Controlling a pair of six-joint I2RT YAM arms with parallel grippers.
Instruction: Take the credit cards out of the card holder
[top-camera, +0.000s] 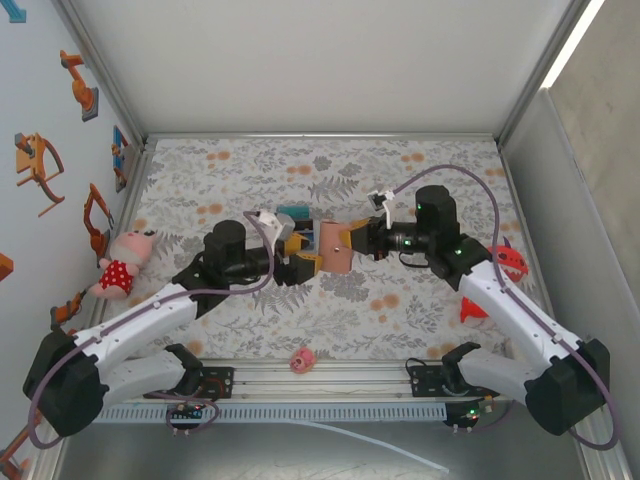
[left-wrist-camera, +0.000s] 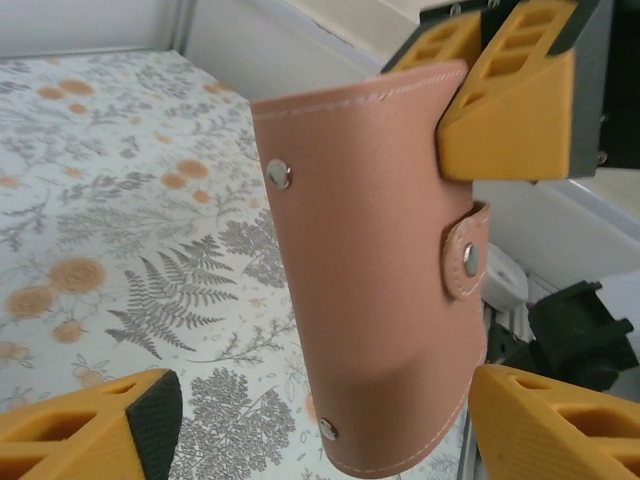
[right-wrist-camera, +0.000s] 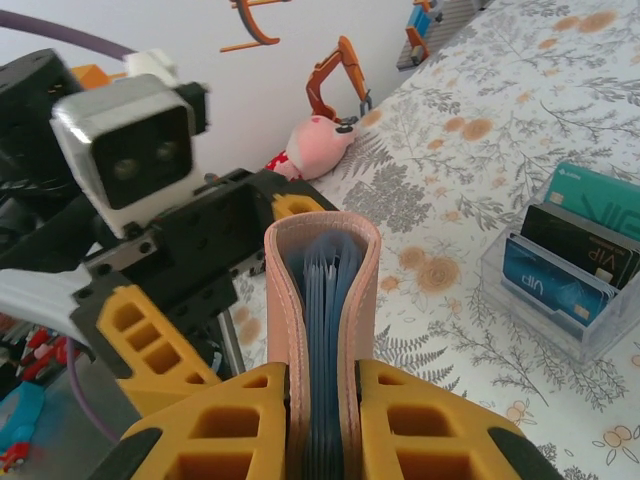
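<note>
Tan holder (top-camera: 333, 247): aloft over table (top-camera: 420, 170), pinched at one end by right gripper (right-wrist-camera: 322, 400) to present it to left gripper (top-camera: 303, 257), jaws apart astride it (no contact seen), likely for opening; some cards (right-wrist-camera: 575, 250) stand in clear box (right-wrist-camera: 600, 335).

Bright, even light from a glaring strip lamp (top-camera: 578, 38) at upper right; shadows soft and faint.
</note>
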